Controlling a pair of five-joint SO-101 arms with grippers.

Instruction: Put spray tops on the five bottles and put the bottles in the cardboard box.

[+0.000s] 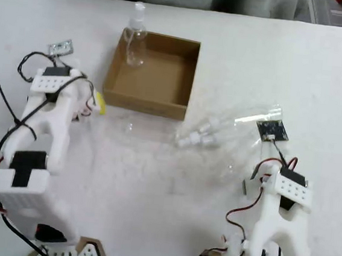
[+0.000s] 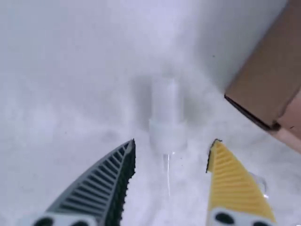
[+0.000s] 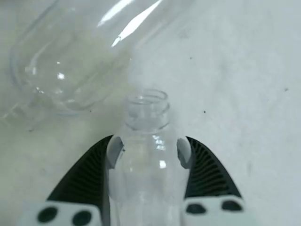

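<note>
Between the spread jaws of your left gripper (image 2: 172,143), a spray top (image 2: 167,122) lies on the table (image 2: 70,70), the box (image 2: 268,84) corner near. Your right gripper (image 3: 149,148) pinches an uncapped bottle (image 3: 146,110) at its shoulders; more bottles (image 3: 75,61) lie just ahead. One capped bottle (image 1: 134,40) sits inside the box.

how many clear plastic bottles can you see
4. One capped clear plastic bottle stands inside the brown cardboard box; two capped bottles lie together on the white table right of it; one topless bottle sits in the right gripper. More may be hidden.
</note>
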